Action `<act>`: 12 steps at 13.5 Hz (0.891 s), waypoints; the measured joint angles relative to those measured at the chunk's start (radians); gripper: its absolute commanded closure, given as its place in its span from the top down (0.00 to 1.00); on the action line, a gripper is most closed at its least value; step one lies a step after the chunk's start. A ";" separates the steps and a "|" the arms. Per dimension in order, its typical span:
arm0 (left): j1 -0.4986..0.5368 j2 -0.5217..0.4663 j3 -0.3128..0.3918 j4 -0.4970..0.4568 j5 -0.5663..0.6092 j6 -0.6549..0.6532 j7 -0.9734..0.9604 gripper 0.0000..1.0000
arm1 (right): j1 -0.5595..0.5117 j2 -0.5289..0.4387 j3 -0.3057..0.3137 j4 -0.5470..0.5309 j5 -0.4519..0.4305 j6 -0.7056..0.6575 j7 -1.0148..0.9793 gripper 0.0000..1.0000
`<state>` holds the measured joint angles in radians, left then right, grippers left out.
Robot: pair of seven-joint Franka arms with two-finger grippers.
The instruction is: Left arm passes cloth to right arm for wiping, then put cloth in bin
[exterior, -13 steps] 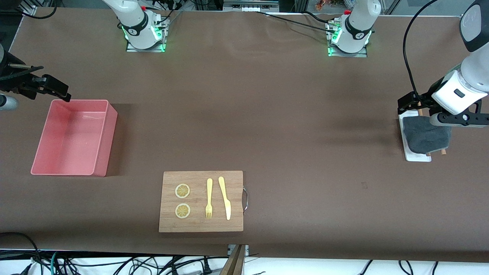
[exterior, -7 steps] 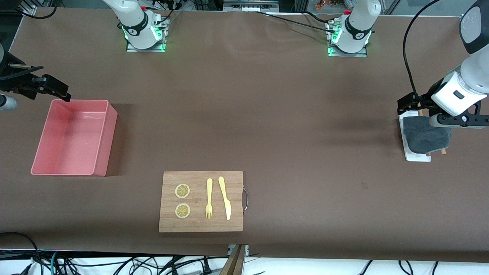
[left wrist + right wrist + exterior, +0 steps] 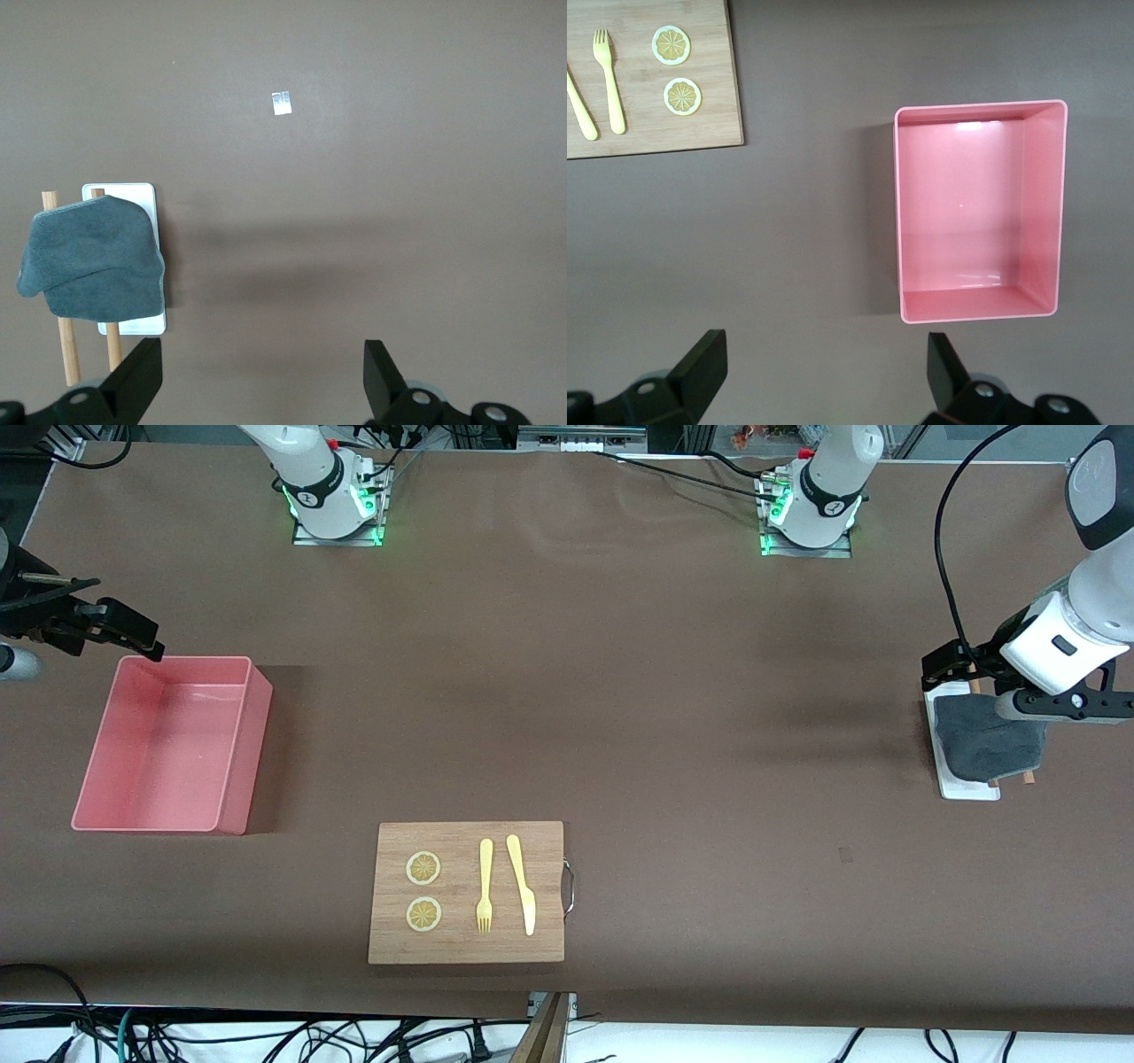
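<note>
**Hovering empty-handed by the cloth**

I am holding my left gripper (image 3: 257, 390) up in the air near the left arm's end of the table (image 3: 620, 691), fingers spread wide with nothing between them. The cloth (image 3: 988, 740) is lying draped over a white tray (image 3: 967, 788) and two wooden sticks (image 3: 67, 354) at that same end, beside my wrist and not under my fingertips. My right gripper (image 3: 824, 390) is waiting, also wide open and empty, over the bare table just beside the bin (image 3: 168, 744) at the right arm's end. The bin is sitting empty, well apart from the cloth. A cutting board (image 3: 467, 892) with a fork, a knife and two lemon slices is lying near the table's camera-side edge.

I am judging the cloth to be light, soft and floppy; it should bunch and sag rather than keep its shape, so it is neither fragile nor slippery. I am thinking the raised middle, where it humps over the sticks, is the place to pinch, since a fold there gives my fingers fabric to close on without scraping the tray. A hold on one end should leave a tail hanging for my other hand to take.
</note>
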<state>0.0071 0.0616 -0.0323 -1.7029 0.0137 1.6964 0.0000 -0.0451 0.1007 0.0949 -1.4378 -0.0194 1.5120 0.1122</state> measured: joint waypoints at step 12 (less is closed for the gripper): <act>0.004 0.005 0.006 0.001 0.000 -0.011 0.018 1.00 | -0.001 0.000 0.000 0.000 0.000 0.000 0.000 1.00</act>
<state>0.0110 0.0670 -0.0265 -1.7023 0.0140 1.6851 0.0184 -0.0459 0.1007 0.0950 -1.4378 -0.0194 1.5120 0.1122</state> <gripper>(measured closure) 0.000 0.000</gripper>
